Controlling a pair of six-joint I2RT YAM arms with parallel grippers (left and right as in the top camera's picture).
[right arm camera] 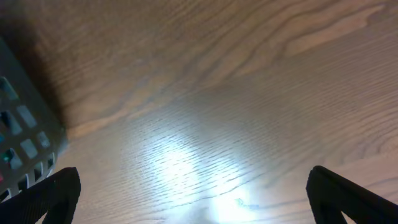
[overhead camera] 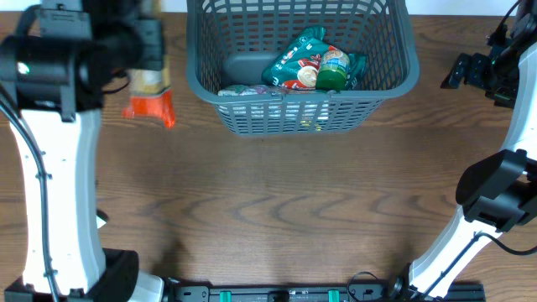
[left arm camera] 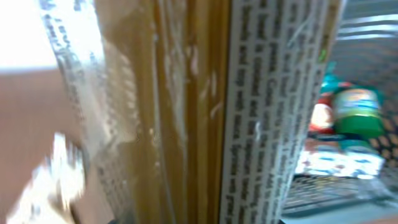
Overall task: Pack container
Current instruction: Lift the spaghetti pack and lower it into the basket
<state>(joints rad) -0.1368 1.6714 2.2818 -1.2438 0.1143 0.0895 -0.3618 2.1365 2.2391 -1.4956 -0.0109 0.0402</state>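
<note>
Pressed close against the left wrist camera is a long packet [left arm camera: 186, 112] with a clear window of pale yellow strands and a strip of small print, filling nearly the whole view. The left gripper [overhead camera: 148, 59] has its jaws closed on the packet. From overhead, the packet's orange end pokes out beneath that gripper, above the bench [overhead camera: 277, 201].

Just to the right of the left gripper stands the container [overhead camera: 277, 117], its near wall between the packet and the inside. Inside lie a teal snack packet [overhead camera: 294, 63], a green-topped tub [overhead camera: 333, 69] and a pale packet [overhead camera: 243, 88].

Right gripper [right arm camera: 196, 186] hangs with jaws wide apart over bare bench, the container's corner to its left.
</note>
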